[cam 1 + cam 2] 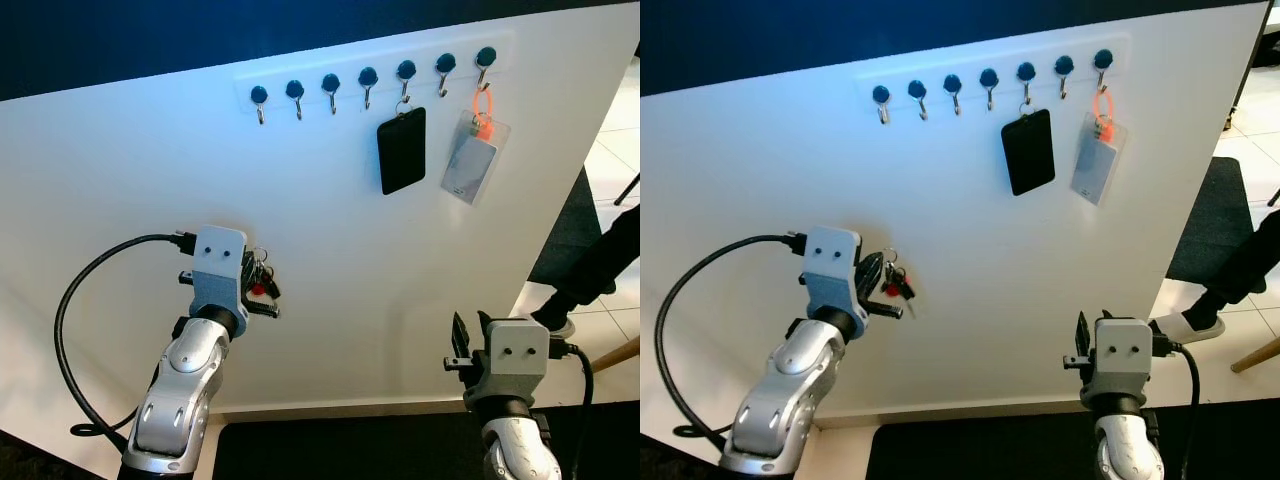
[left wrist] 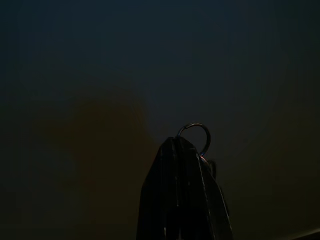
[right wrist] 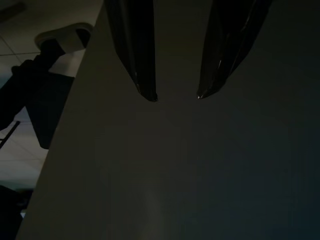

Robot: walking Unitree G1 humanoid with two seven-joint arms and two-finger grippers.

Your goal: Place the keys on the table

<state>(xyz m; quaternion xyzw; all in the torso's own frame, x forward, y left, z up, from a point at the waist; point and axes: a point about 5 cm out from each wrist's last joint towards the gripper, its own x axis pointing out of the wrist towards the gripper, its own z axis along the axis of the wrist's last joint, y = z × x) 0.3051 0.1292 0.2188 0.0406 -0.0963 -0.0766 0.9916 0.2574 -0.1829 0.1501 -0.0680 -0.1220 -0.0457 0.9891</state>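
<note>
Bunch of metal keys with red tag (image 1: pixel 260 281): clamped in left end effector (image 1: pixel 262 290) before white panel (image 1: pixel 120 180). Right end effector (image 3: pixel 175 95): fingers parted, nothing held.

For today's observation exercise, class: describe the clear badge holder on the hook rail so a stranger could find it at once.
Start at the white wall panel and follow its row of dark blue round-headed hooks toward the robot's right. The clear plastic badge holder hangs from the last hook there, beside a flat black rectangular tag. Unlike that tag, it is see-through and hangs by an orange loop.
</note>
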